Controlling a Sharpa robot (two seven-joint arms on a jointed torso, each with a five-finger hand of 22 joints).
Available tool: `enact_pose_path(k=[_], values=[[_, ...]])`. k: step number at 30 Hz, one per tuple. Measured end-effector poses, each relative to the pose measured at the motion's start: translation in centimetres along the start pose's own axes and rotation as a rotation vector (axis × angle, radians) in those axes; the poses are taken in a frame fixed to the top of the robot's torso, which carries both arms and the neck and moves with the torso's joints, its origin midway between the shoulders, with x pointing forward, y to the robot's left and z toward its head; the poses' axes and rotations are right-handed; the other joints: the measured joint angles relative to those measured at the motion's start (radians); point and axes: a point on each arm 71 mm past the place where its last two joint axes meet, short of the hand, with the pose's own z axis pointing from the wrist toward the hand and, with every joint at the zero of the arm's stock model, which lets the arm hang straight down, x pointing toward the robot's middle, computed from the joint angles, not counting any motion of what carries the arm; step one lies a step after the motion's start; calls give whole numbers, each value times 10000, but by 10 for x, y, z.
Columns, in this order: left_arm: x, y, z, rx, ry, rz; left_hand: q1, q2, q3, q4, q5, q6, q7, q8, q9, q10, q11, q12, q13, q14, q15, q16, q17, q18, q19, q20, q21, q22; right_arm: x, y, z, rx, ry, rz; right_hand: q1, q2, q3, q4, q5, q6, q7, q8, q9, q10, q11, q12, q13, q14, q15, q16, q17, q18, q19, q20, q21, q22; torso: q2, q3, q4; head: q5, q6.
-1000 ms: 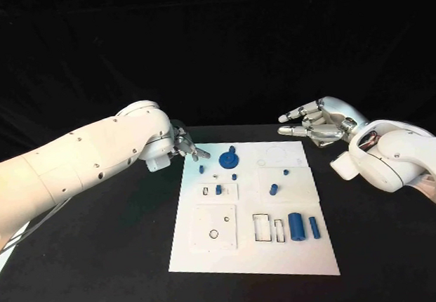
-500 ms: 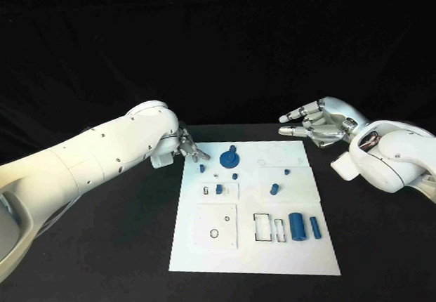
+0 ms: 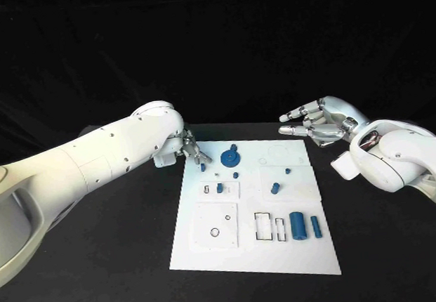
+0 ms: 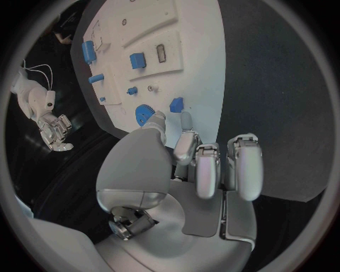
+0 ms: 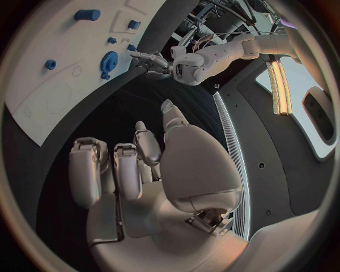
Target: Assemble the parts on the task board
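Hovering empty over the board [image 3: 226,259], the left hand [image 3: 193,151] spreads its fingers; the small peg [image 3: 202,168] looks light, rigid, best pinched sideways.

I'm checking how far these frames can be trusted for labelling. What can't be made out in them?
- Left hand, head view: its own arm covers most of it; whether the fingertips touch the white task board is unclear.
- Small blue piece near that hand: too small to tell its shape, or whether it lies in a slot.
- Right hand, head view: palm turned away, so its inside is hidden.
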Motion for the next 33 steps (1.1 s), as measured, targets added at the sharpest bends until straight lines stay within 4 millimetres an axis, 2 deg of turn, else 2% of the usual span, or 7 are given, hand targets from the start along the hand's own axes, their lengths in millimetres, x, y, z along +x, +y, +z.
enact_pose_path(k=[20,27,30,33], values=[[3,0,2,-41,318,263,225,225,2,-57,0,107,-107,38,1,72,-71,67,64,-1,0,0,-1,1,0,-1,39,1,1,0,0,-5,39,7,0,0,0,0,0,0,0,0,8,0,0,0,2,0,0,0,-3,0,0,0,0,0,-4,10,-5,25,-14],[4,-1,2,-12,351,288,409,405,49,-104,0,106,-107,38,16,72,-71,67,55,-1,0,0,-2,0,0,-1,39,0,1,0,1,-12,54,12,0,0,0,0,0,0,0,0,7,0,0,0,2,0,0,0,-3,0,0,0,0,0,-4,12,-2,19,-35],[4,-2,2,2,365,292,511,407,95,-150,0,106,-108,38,16,72,-71,67,42,0,0,0,-2,1,0,-1,39,0,1,0,1,-12,58,13,0,0,0,0,0,0,0,0,7,0,0,0,2,0,0,0,-4,0,0,0,0,0,-3,12,-2,19,-41],[4,-2,2,15,374,291,719,525,183,-237,0,142,-144,38,27,71,-70,67,44,0,0,0,-2,1,0,-1,39,-1,1,0,1,-15,64,15,0,0,0,0,0,0,0,0,6,0,0,0,2,0,0,0,-4,0,0,0,0,0,-3,11,-2,19,-43]])
